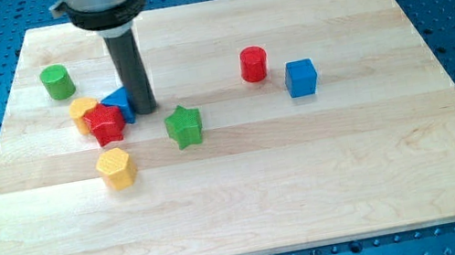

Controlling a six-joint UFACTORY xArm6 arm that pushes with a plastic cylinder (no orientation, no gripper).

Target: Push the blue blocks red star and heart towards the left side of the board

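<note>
Green cylinder (57, 82), green star (183, 126), red cylinder (253, 64) — perhaps yellow hexagon (115, 168).

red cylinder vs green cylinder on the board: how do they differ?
Colour: the red cylinder block is red, the green cylinder block green.
Place: the red one stands right of centre, beside the blue cube block; the green one stands near the wooden board's left edge.
Distance to my tip: the green one is nearer, on the tip's left; the red one is farther, on its right.
Shared: both upright, similar in size, touching nothing.

bright, even light from overhead, with short soft shadows tight under each block. the wooden board (310, 178) shows no glare. focus is sharp throughout.
</note>
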